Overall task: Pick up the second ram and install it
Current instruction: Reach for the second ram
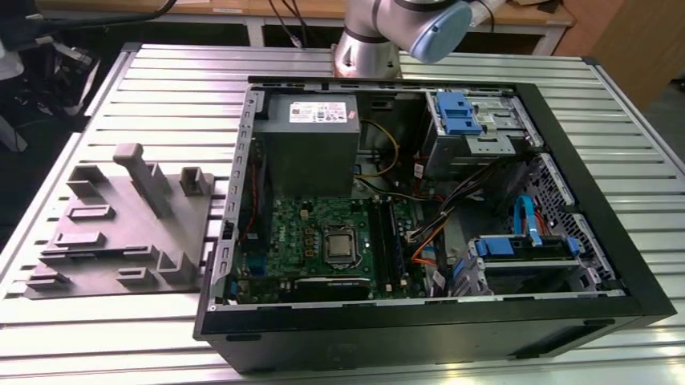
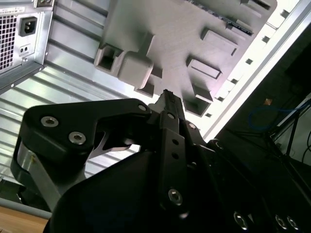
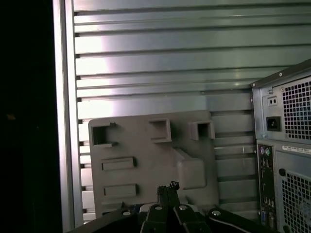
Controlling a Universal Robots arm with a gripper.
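In the exterior view, an open computer case [image 1: 428,329] lay on the ribbed metal desk [image 1: 610,104] with its motherboard [image 1: 305,224] exposed. A grey tray [image 1: 118,233] sat just beside it on the exterior view's left. The arm [image 1: 418,24] stood at the far side of the case.

In the second wrist view, the gripper [image 2: 167,94] hung above the tray [image 2: 165,29]. Its fingers [image 2: 171,145] were drawn together, with nothing seen between them. The second ram [image 2: 221,18] showed as a thin dark strip seated along one edge of the tray, apart from the fingertips.

In the first wrist view, the gripper [image 3: 170,187] hovered over the tray [image 3: 146,150]. The case's rear panel [image 3: 286,145] stood near the tray.
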